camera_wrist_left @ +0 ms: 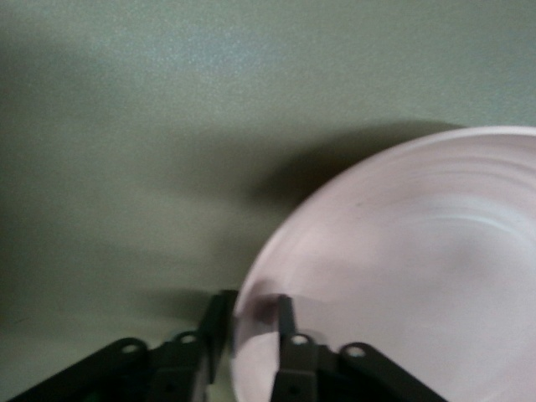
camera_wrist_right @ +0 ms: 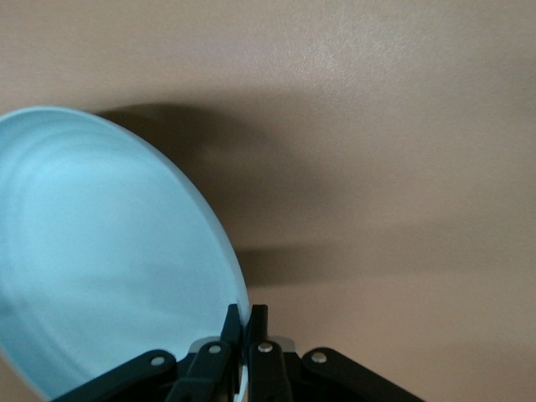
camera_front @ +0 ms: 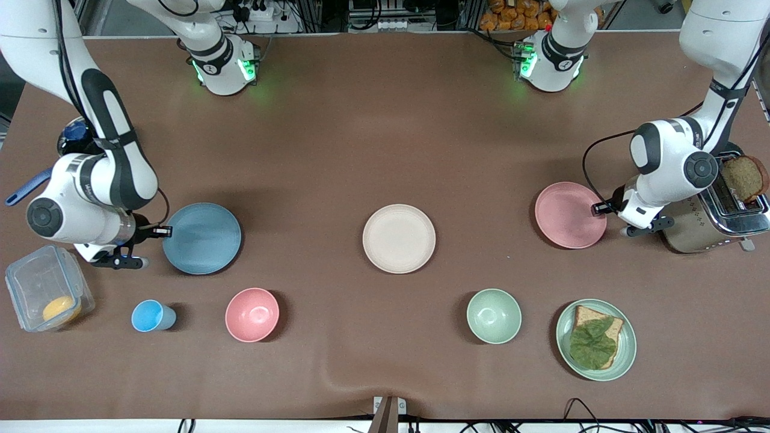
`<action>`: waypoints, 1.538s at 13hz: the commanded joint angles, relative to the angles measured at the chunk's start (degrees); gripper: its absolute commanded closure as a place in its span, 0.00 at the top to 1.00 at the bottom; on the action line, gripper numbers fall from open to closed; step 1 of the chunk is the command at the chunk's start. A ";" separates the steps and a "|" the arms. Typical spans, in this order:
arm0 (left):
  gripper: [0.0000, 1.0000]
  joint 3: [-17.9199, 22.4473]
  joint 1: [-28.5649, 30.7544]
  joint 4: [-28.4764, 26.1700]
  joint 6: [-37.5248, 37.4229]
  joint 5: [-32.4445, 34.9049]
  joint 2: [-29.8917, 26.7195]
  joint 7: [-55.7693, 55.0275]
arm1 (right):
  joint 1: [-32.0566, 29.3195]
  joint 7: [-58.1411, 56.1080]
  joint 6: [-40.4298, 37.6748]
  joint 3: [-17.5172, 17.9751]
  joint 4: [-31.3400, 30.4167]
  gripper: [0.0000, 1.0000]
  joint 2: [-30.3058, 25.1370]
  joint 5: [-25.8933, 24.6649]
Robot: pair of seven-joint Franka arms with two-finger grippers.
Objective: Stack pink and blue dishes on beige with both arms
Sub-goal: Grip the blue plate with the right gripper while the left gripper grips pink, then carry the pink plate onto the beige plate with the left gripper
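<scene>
Plates — one pink (camera_front: 569,214), blue (camera_front: 202,238), beige (camera_front: 399,238).

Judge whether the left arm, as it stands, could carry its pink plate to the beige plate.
Not yet: the left gripper is still closing on the pink plate's rim, though bare table lies between it and the beige plate.

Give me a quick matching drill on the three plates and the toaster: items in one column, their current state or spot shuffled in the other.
Items:
1. blue plate
2. pink plate
3. beige plate
4. toaster

States:
A. rim between the left tool's still-open fingers
B. lying untouched between the other two plates
C. rim pinched by the right tool
D. holds a brown bread slice, beside the left arm's wrist

Pairs: 1-C, 2-A, 3-B, 4-D
</scene>
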 commanded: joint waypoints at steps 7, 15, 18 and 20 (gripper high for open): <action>0.00 -10.90 0.58 1.36 -0.07 0.13 -7.87 -2.82 | 0.09 0.35 -20.28 0.28 12.50 0.00 -2.85 0.94; 0.00 -26.64 -2.83 17.00 -11.67 -1.46 -3.32 -32.22 | 0.09 0.61 -31.38 0.19 21.39 0.00 -2.59 3.66; 0.00 -27.00 -12.22 23.49 -11.59 -0.85 3.52 -44.26 | 0.35 0.88 -32.35 0.19 22.97 0.00 -2.41 5.69; 0.00 -26.83 -15.84 26.23 -11.59 -0.05 6.35 -48.26 | 0.97 1.23 -32.35 0.19 22.98 0.00 -2.32 6.13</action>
